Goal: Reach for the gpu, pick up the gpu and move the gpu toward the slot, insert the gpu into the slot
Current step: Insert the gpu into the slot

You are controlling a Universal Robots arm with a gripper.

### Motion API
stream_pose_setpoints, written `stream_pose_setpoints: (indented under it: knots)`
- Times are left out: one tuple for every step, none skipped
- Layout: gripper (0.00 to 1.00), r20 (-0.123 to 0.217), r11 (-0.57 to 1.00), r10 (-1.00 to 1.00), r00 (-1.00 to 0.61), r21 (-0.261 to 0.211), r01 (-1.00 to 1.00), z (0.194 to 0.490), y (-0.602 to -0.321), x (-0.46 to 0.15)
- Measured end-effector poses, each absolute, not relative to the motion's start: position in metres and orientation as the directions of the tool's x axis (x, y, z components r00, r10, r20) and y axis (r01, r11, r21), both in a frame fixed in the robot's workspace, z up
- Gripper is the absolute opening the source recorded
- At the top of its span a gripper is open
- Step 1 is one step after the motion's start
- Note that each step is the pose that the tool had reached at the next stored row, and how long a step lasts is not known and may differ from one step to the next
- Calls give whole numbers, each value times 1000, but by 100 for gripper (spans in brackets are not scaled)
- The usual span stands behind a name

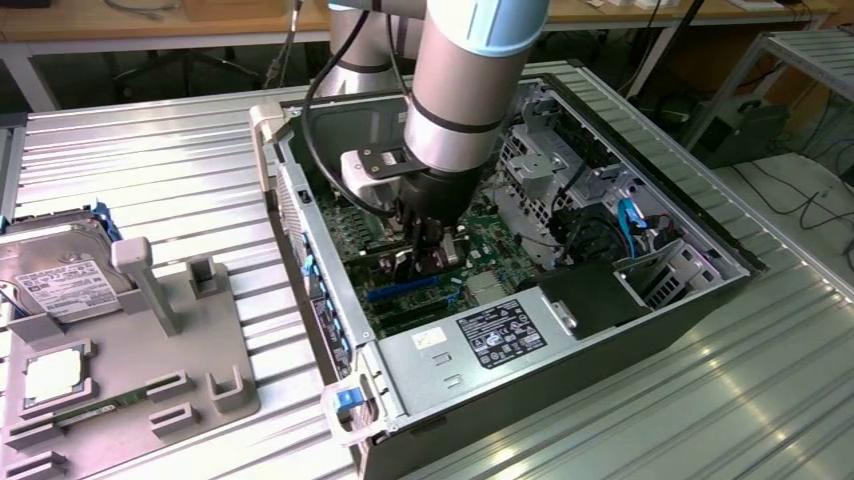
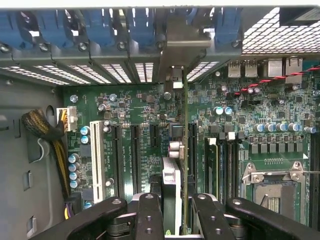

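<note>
Exterior view: power supply (image 1: 503, 335) label's writing is unreadable.

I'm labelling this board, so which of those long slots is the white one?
The white slot, the outermost in the row, on the side towards the yellow cable bundle. The slots between it and the gpu are black.

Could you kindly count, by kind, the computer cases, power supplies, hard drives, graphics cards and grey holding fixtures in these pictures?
Computer case, open: 1
Power supply, in the case: 1
Hard drive, on the fixture: 1
gpu, edge-on above the motherboard: 1
Grey holding fixture, beside the case: 1
Total: 5
</note>
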State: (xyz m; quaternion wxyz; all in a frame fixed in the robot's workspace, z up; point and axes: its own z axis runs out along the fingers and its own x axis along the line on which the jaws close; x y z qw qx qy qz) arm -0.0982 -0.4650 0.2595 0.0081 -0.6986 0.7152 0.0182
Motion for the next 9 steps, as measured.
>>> stream_pose_setpoints:
  knots:
    - [28, -37, 23, -999, -24, 15, -1000, 259, -465, -98]
    - [28, -38, 23, -999, -24, 15, -1000, 258, -465, -98]
    - [28, -38, 23, -999, -24, 15, -1000, 257, -465, -99]
    - [28, -38, 23, -999, -24, 15, -1000, 256, -465, -99]
    - [28, -39, 23, -999, -24, 15, -1000, 255, -465, -99]
    - [28, -39, 23, -999, -24, 15, -1000, 254, -465, -99]
    - [28, -40, 23, -999, -24, 15, -1000, 253, -465, -99]
    - [28, -40, 23, -999, -24, 15, -1000, 252, -465, -99]
    - [28, -40, 23, -999, -24, 15, -1000, 251, -465, -99]
